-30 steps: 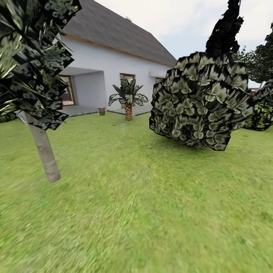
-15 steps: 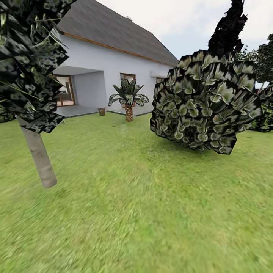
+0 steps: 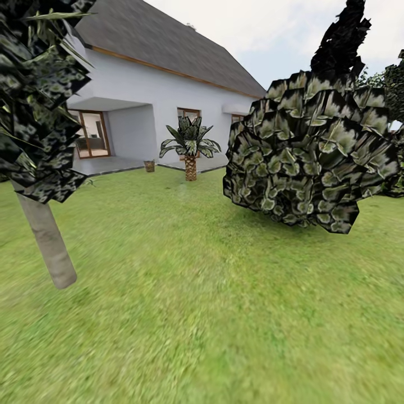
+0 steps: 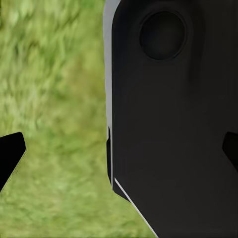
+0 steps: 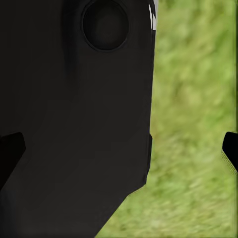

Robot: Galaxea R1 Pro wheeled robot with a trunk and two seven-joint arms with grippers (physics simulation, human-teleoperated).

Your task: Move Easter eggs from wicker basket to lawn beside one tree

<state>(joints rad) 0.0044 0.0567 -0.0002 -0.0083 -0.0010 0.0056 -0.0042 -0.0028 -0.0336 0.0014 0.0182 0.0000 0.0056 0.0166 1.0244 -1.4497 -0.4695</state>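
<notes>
Far off, a small brown wicker basket stands on the lawn at the edge of the grey paving. The Easter eggs are too small to make out from here. A tree with a smooth pale trunk and dark blossom-flecked leaves rises close by on the left. In the left wrist view my left gripper is open, its dark fingertips wide apart over grass and a black part of the robot. In the right wrist view my right gripper is open too, and holds nothing.
A big clump of dark foliage hangs low on the right. A small palm with a scaly trunk stands ahead before the white house. Open grass stretches between the tree and the foliage toward the paving.
The whole view has shifted as the robot rolls forward: the trunk has slid left and lower, and the foliage on the right looms larger. Nothing in the garden itself has moved.
</notes>
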